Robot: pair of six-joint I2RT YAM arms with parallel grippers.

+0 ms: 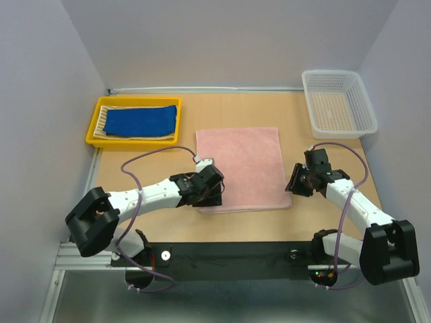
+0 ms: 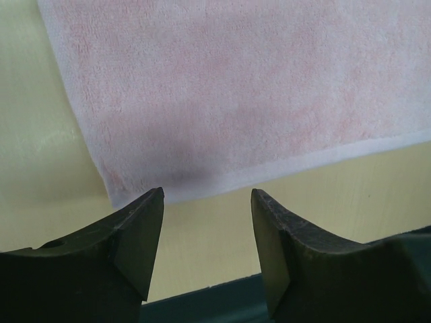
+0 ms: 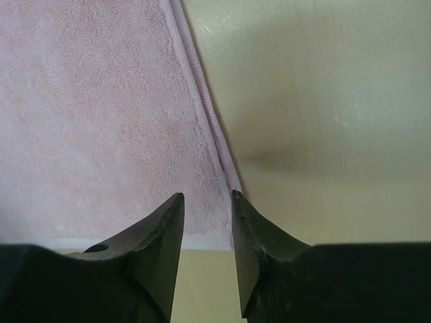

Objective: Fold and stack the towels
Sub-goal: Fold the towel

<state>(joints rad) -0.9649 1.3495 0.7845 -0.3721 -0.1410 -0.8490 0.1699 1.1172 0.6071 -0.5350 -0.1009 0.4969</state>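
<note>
- Gripping both near corners together is, I judge, the step in hand: the pink towel [image 1: 239,167] lies flat at the middle of the bench [image 1: 269,111], its near hem toward the lower frame.
- The left pincer [image 2: 205,195] stands apart and empty just short of the lower-left corner; it should reach further over the hem before closing.
- The right pincer [image 3: 205,195] is narrowly apart over the lower-right side hem, clamping nothing; pinch low, then lift both corners evenly.
- Only the top view shows the blue towel [image 1: 141,121] on the striped towel [image 1: 102,120] in the yellow tray [image 1: 91,134] at upper left; only the wrist views show the jaw gaps.
</note>
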